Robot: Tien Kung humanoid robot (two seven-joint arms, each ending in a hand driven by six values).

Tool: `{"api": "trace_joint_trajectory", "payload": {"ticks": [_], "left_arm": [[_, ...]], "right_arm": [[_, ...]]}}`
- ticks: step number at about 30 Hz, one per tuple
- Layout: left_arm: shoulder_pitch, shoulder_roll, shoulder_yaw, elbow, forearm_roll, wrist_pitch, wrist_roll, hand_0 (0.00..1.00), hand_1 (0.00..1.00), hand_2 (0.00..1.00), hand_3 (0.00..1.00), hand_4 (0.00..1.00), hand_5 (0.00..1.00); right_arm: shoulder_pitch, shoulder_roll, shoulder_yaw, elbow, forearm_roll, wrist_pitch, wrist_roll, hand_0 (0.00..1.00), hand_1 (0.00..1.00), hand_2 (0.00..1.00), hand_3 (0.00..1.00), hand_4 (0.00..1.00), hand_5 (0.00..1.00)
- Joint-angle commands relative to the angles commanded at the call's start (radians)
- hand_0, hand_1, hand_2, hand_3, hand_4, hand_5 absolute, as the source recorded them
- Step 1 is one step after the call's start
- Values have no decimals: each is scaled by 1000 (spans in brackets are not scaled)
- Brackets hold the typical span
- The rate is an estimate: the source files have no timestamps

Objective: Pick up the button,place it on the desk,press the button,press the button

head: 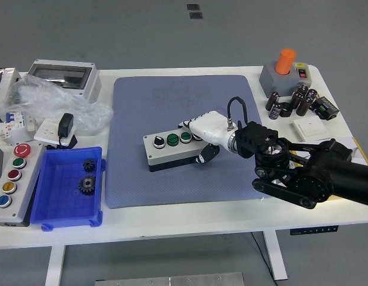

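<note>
Near the bottom right of the frame, the black right arm reaches in, and its white right hand (pixel 206 132) is closed around the right end of the grey button box (pixel 175 148). That box sits a bit tilted near the middle of the blue mat (pixel 142 185) on the white counter (pixel 190 217). Putting it down looks almost done; letting go and both presses are probably left. No left hand shows

Robotics or electrical lab, white height-adjustable table (pixel 172 217) on bare grey floor, blue work mat (pixel 172 190), blue parts bin (pixel 53 208) with gears (pixel 87 184), push-button control boxes (pixel 8 185), capacitors (pixel 291 102), breaker enclosure (pixel 62 77).
</note>
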Motion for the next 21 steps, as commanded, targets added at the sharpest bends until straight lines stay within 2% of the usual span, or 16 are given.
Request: {"api": "trace_joint_trajectory", "payload": {"ticks": [12, 13, 17, 18, 21], "left_arm": [[-3, 3, -4, 0, 5, 1, -4, 593, 630, 604, 607, 525, 485], [-3, 3, -4, 0, 4, 1, -4, 593, 630, 604, 607, 525, 485], [-4, 3, -7, 0, 7, 3, -6, 593, 630, 604, 607, 525, 485], [-4, 3, -8, 0, 7, 4, -7, 593, 630, 602, 609, 519, 477], [-5, 3, -7, 0, 6, 5, -8, 593, 630, 602, 609, 519, 477]], "right_arm": [[3, -32, 17, 47, 19, 43, -40, 744, 758, 833, 888, 998, 530], [3, -36, 17, 51, 20, 45, -43, 737, 752, 828, 889, 998, 611], [1, -52, 17, 72, 22, 56, -55, 737, 752, 828, 889, 998, 611], [0, -58, 18, 83, 23, 59, -60, 721, 740, 822, 889, 998, 665], [-5, -78, 24, 117, 30, 67, -71, 721, 740, 822, 889, 998, 665]]}}
